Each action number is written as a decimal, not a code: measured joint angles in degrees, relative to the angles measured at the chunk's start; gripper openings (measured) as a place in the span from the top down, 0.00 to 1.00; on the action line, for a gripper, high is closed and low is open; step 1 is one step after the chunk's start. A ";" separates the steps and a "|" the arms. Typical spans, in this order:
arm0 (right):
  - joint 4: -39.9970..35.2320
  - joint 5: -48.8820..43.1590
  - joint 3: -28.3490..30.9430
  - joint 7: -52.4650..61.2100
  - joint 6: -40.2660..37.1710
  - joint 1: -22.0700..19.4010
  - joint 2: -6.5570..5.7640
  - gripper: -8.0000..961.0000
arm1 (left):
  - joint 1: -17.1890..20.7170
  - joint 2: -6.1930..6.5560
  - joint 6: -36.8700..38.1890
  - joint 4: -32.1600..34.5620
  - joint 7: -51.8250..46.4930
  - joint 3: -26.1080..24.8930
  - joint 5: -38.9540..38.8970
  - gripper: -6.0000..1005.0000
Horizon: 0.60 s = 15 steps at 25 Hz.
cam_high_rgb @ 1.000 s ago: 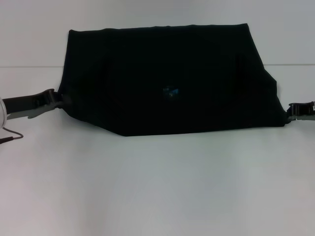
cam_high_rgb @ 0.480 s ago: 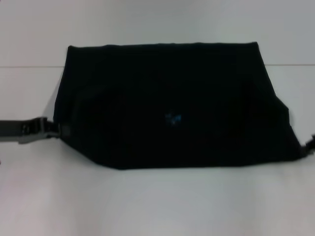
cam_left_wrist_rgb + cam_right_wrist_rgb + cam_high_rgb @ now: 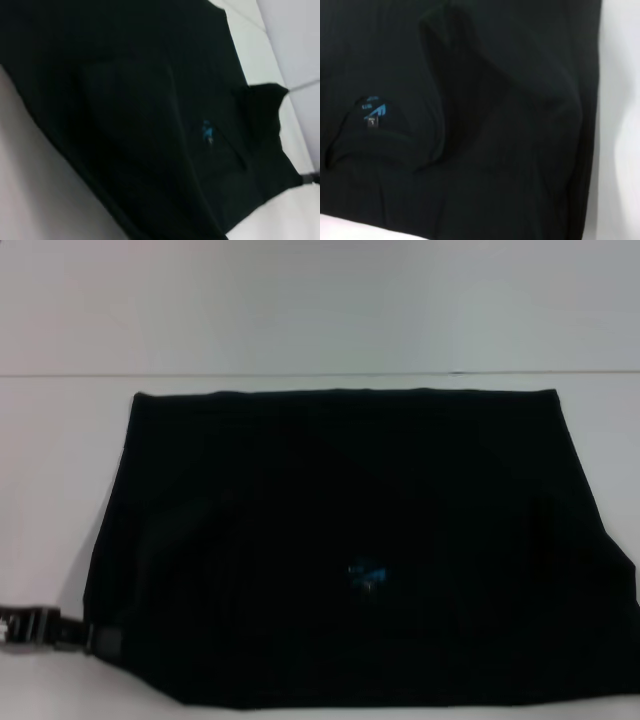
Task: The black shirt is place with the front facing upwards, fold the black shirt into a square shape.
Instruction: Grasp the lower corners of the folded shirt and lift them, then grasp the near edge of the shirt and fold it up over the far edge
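Observation:
The black shirt lies folded on the white table, its far edge straight and its near edge drawn toward me. Its small blue neck label faces up near the middle; the label also shows in the left wrist view and in the right wrist view. My left gripper is shut on the shirt's near left corner, low at the table. My right gripper is past the edge of the head view. Only a sliver of that right gripper shows in the left wrist view, at the shirt's other near corner.
The white table stretches beyond the shirt's far edge, with a seam line running across it. A strip of bare table lies to the left of the shirt.
Both grippers have pulled the shirt's near corners toward me, dragging the cloth forward as a whole. The right gripper has left the head view.

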 joint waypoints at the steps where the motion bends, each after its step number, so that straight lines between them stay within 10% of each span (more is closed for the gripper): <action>1: 0.03 0.00 0.62 -0.56 -0.50 -0.60 -0.07 0.97 | 0.37 -0.16 0.69 0.29 0.20 -0.02 0.15 0.94; 8: 0.71 0.48 3.99 -3.78 -2.87 -1.97 -0.12 0.97 | 2.66 -1.08 3.39 2.23 1.62 -3.06 -0.08 0.94; 15: 4.07 17.54 13.08 -5.63 -1.44 1.38 -2.15 0.97 | -2.71 -0.02 -0.58 -0.22 1.47 -16.30 -6.84 0.93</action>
